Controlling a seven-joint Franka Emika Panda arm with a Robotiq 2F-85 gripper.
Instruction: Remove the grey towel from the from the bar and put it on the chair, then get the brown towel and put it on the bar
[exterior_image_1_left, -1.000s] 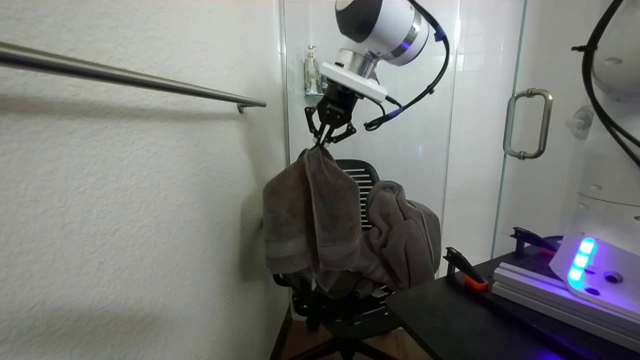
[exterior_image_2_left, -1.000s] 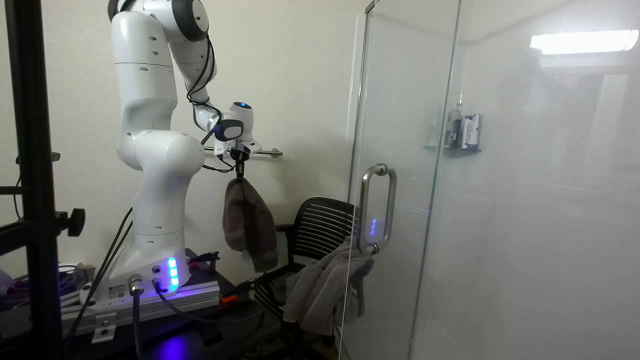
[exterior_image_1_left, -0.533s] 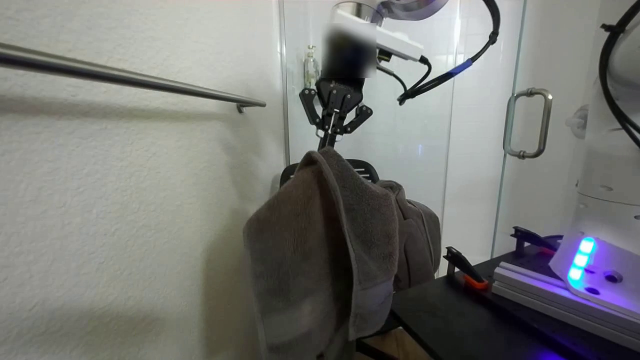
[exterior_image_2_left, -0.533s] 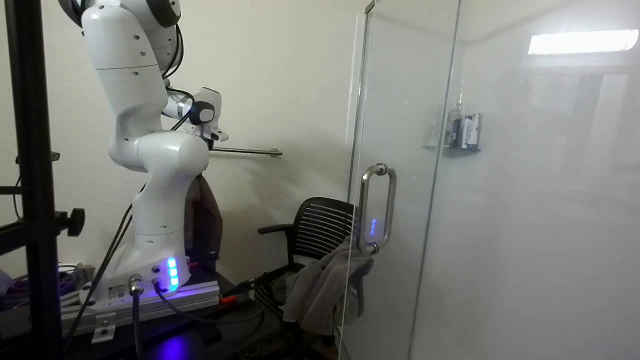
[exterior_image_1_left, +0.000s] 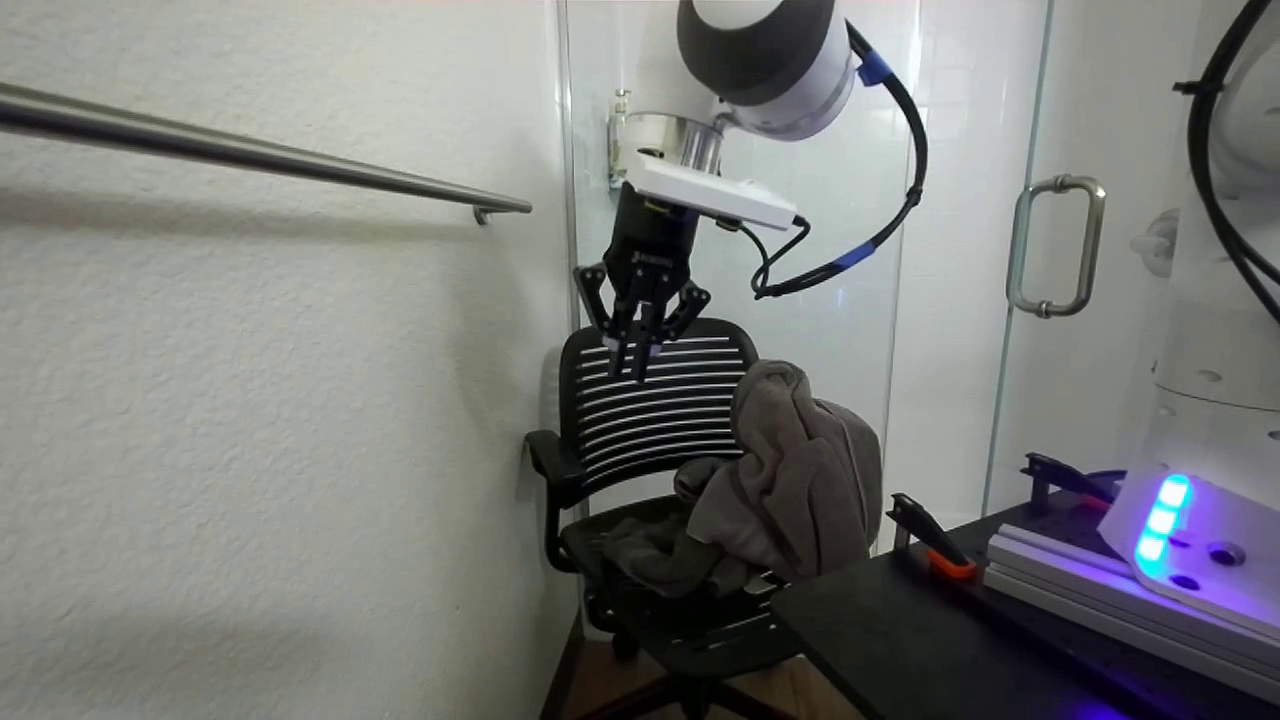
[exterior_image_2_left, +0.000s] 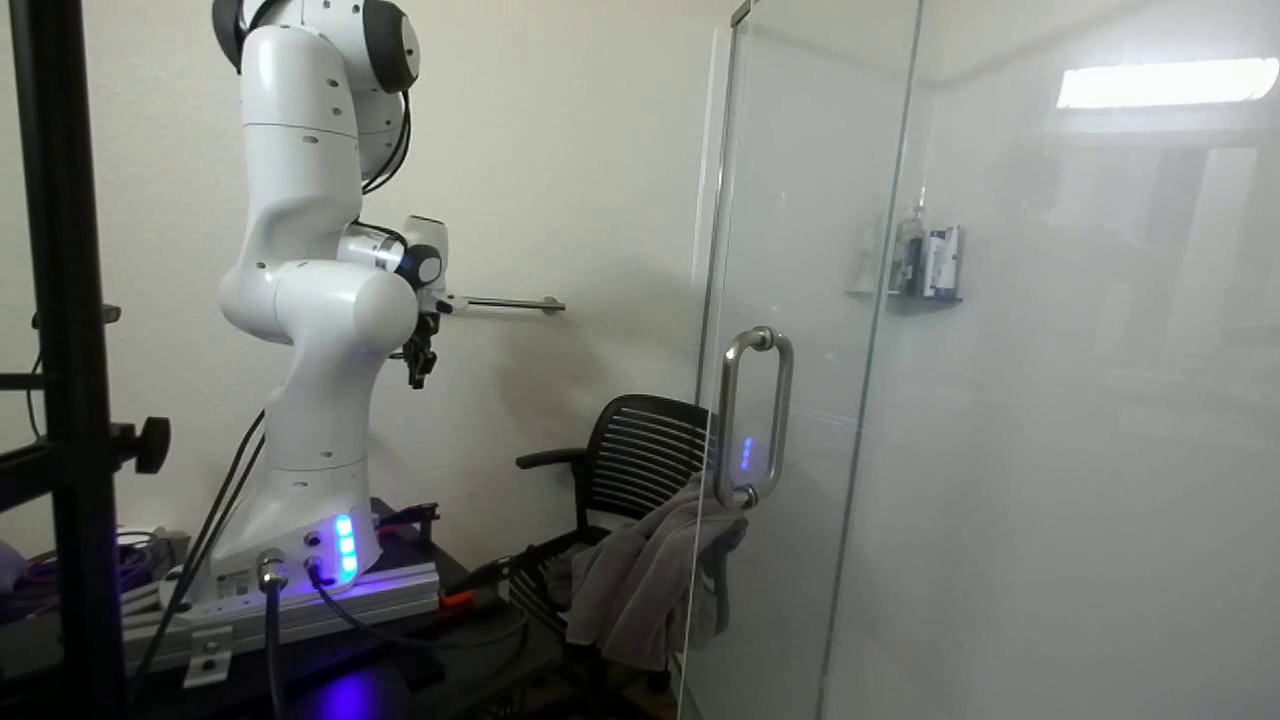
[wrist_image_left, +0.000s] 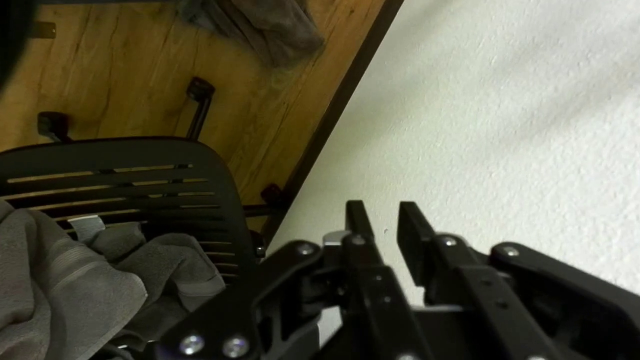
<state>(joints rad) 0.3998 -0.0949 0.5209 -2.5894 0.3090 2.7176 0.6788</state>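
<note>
My gripper (exterior_image_1_left: 628, 377) is empty, its fingers a small gap apart. It hangs in front of the chair (exterior_image_1_left: 700, 640), near the wall and below the bar's height. It also shows in another exterior view (exterior_image_2_left: 417, 385) and in the wrist view (wrist_image_left: 380, 205). The grey towel (exterior_image_1_left: 800, 480) lies bunched over the chair's seat and armrest; it also shows in the wrist view (wrist_image_left: 85, 295). A brownish towel (wrist_image_left: 280, 30) lies on the floor by the wall in the wrist view, partly cut off. Neither exterior view shows it. The metal bar (exterior_image_1_left: 250, 150) on the wall is bare.
A black table (exterior_image_1_left: 920, 620) with a clamp (exterior_image_1_left: 935, 540) stands beside the chair and carries the robot base. A glass shower door with a metal handle (exterior_image_2_left: 755, 420) stands beside the chair. The textured wall (wrist_image_left: 500, 125) is close to the gripper.
The gripper held the brown towel in both earlier moments and is now empty. The towel has left both exterior views. The gripper is lower than half a second ago. The grey towel has not moved.
</note>
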